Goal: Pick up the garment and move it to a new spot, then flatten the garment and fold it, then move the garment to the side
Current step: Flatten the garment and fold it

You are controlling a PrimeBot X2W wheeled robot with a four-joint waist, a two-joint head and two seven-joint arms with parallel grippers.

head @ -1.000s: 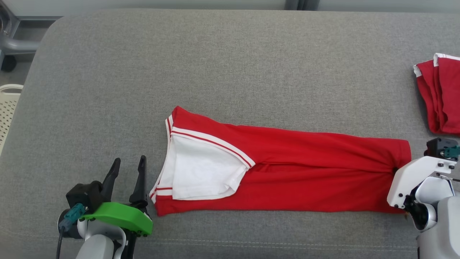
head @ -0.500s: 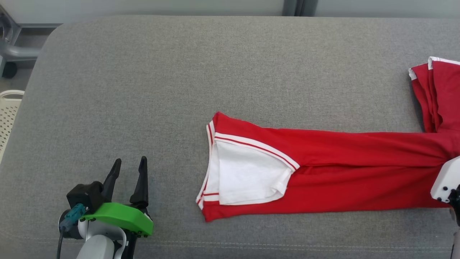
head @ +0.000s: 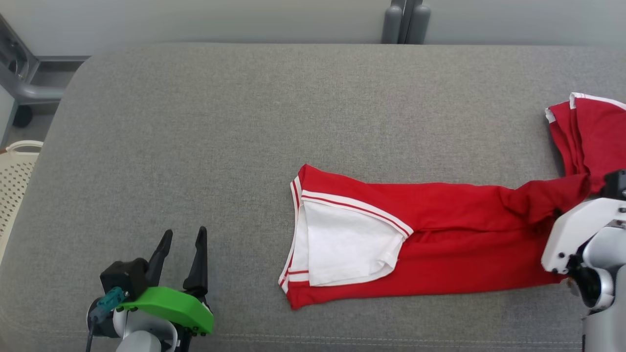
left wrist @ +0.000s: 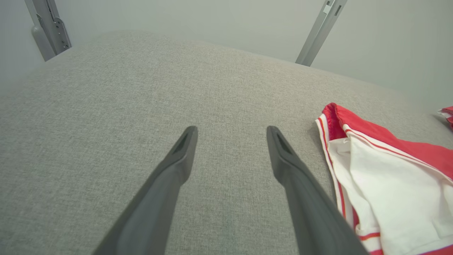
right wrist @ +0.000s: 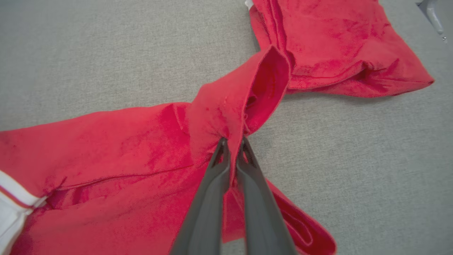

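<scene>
The garment (head: 464, 244) is red with white striped trim and a white inner panel, lying as a long folded strip on the grey cushion (head: 195, 122). My right gripper (right wrist: 232, 141) is shut on the garment (right wrist: 124, 141) at its right end, which is raised and bunched. In the head view that arm's white wrist (head: 572, 234) covers the fingers. My left gripper (head: 185, 233) stands open at the lower left, apart from the cloth, with nothing between its fingers. In the left wrist view the left gripper (left wrist: 231, 129) hovers over bare cushion, with the garment's (left wrist: 389, 170) trimmed end to its right.
A second folded red garment (head: 596, 132) lies at the far right, its edge close to the lifted end (right wrist: 318, 46). A white perforated basket (head: 14, 181) and a grey metal frame (head: 19, 73) stand off the cushion's left edge. Grey posts (head: 406, 22) rise behind.
The right gripper has dragged the garment to the right, away from the left gripper, and lifted its right end into a bunch. The head camera has shifted. The left gripper stays open.
</scene>
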